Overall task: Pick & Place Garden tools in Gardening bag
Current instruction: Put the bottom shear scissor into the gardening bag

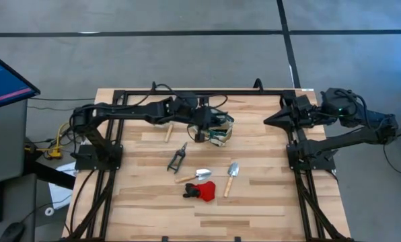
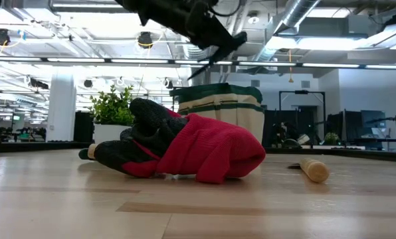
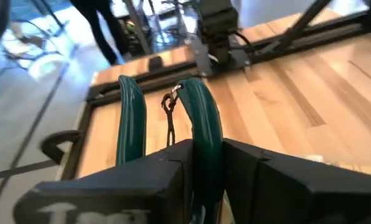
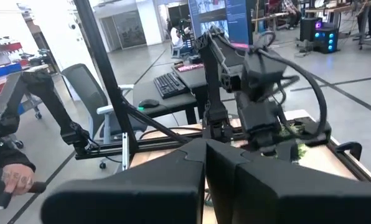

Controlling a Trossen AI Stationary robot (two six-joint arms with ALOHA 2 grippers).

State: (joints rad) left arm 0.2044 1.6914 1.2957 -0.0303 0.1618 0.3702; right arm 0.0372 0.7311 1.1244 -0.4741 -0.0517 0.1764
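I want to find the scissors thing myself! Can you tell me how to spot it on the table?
Start at the gardening bag, the cream tote with green handles in the middle of the wooden table. Just in front of it, towards the left arm's side, lie the pruning shears. They are all dark metal, unlike the wooden-handled trowels and the red glove nearby.

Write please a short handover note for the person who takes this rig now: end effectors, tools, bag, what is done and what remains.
Left end effector: shut on a green-handled tool above the gardening bag, at the table's far middle.
Right end effector: shut, empty, parked at the far right.
On the table: pruning shears, two trowels, red glove, one wooden handle by the bag.
Done: no tool seen going in; bag's inside not visible.
Left: all these tools.
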